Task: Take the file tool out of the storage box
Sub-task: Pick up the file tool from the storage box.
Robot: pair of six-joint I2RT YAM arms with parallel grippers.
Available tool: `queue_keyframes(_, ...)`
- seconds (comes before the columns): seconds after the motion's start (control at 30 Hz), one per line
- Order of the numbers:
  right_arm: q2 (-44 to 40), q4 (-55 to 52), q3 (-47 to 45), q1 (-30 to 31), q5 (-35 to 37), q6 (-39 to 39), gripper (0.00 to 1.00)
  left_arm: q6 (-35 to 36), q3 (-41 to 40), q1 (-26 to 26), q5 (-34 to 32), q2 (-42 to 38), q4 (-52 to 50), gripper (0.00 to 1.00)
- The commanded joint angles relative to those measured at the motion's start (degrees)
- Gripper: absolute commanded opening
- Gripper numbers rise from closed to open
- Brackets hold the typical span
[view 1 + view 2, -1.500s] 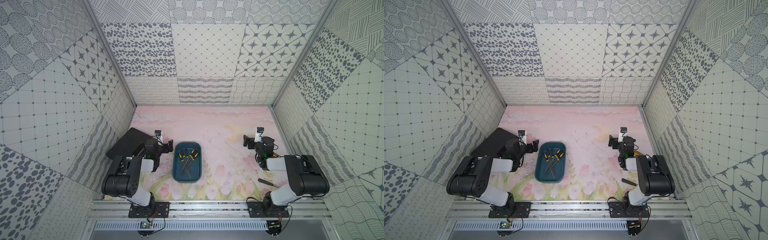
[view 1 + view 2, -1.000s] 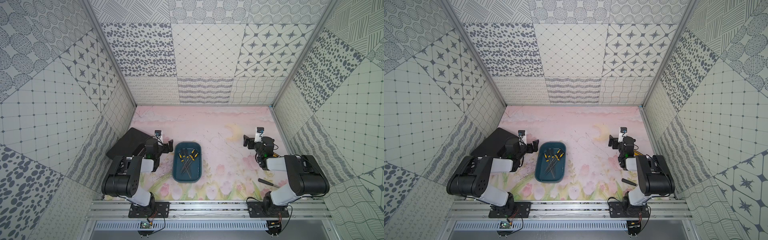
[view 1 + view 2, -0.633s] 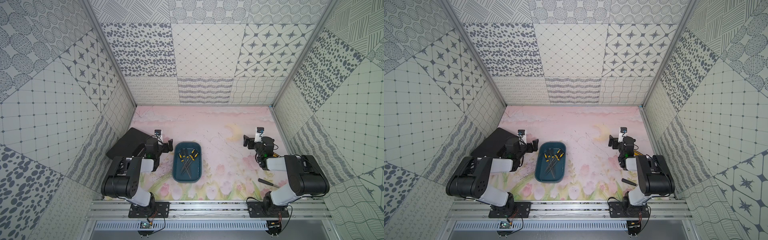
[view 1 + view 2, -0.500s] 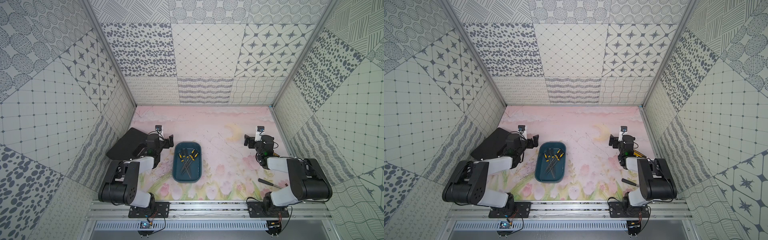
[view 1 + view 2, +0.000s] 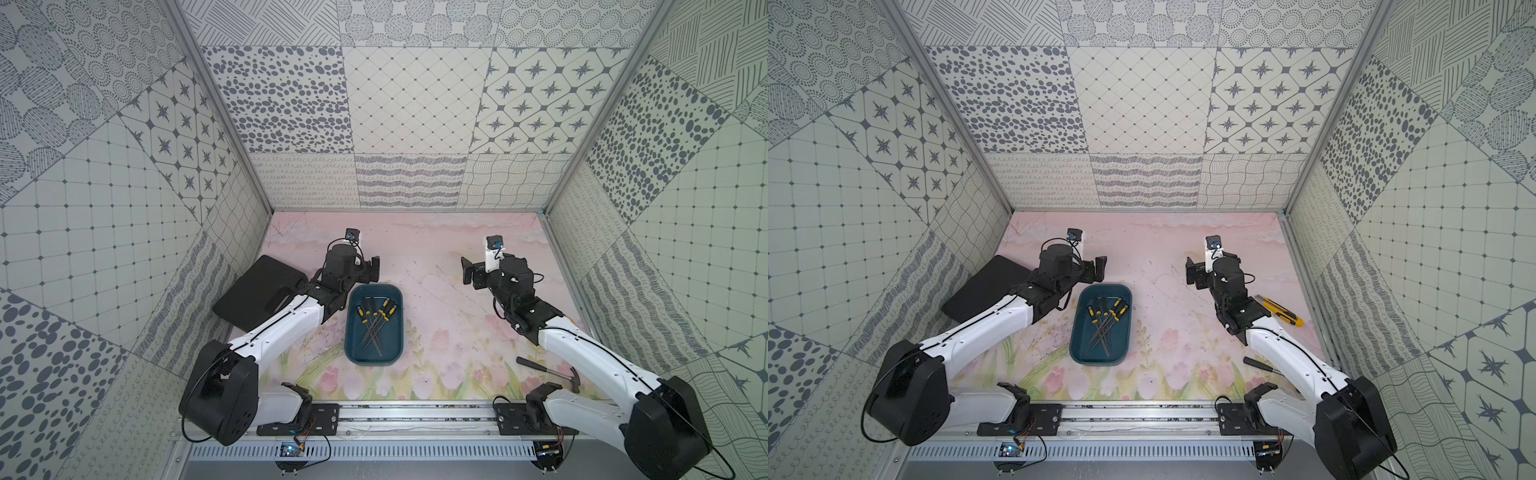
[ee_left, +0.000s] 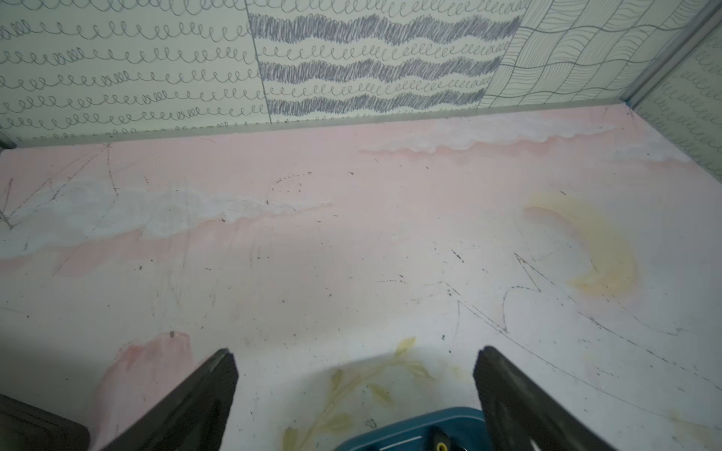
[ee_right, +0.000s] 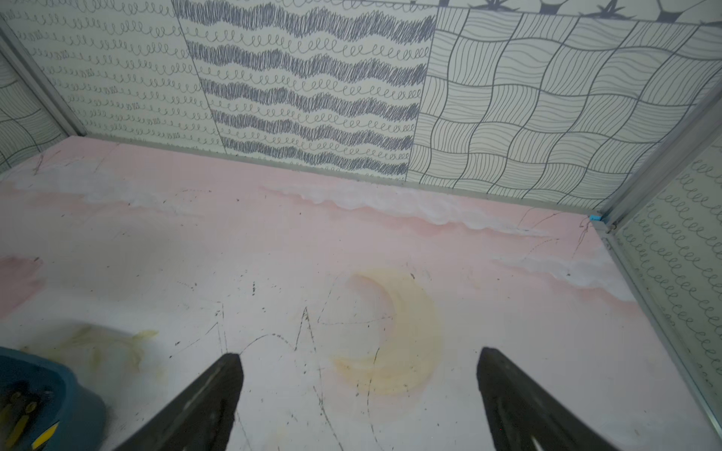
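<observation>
A pink, flower-printed tabletop (image 5: 436, 332) is seen from above, with two robot arms reaching in from its near edge.

At the left edge lies a flat black board (image 5: 257, 297), partly covered by the left arm. The left gripper (image 5: 370, 270) is just beyond the far left corner of the storage box, its jaws spread wide with nothing between them; its wrist view shows mostly bare tabletop, with the box's rim and a tool handle low between the two fingers.

The storage box (image 5: 356, 345), a dark teal tray with rounded corners, sits a little left of the tabletop's middle, nearer the near edge. Inside it lies a loose, crossed pile of slim file tools (image 5: 374, 328) with black and yellow handles, all within the rim.

The right gripper (image 5: 471, 274) is well apart from the box, toward the right edge. Its jaws are also spread wide and hold nothing.

In a top view a yellow and black utility knife (image 5: 1283, 316) lies by the right edge, beside the right arm. A small hammer (image 5: 540, 368) lies near the near right corner.
</observation>
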Motion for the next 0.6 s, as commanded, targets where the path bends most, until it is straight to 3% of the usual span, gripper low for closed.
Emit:
queue_keyframes(0.0,-1.78,-11.32,3.08,2.87,3.30,4.83,0.98,-4.74,5.90,-5.40,-3.88,0.33,-23.33,0.97)
queue_keyframes(0.17,-2.68,-17.61,5.02,4.26,0.52,6.52,0.98,-7.11,7.56,-6.51,1.26,0.22,-32.42,0.82)
queue_keyframes(0.3,-2.01,-21.52,6.44,4.35,-3.61,7.15,0.98,-8.44,8.50,-7.14,1.73,1.78,-37.54,0.78)
queue_keyframes(0.47,-2.53,-21.66,4.75,4.53,-5.27,8.78,0.98,-8.50,8.28,-7.36,1.23,6.29,-39.11,0.62)
queue_keyframes(0.57,-2.66,-22.13,4.10,4.69,-6.31,8.80,0.98,-7.85,8.73,-7.73,2.20,9.21,-38.32,0.58)
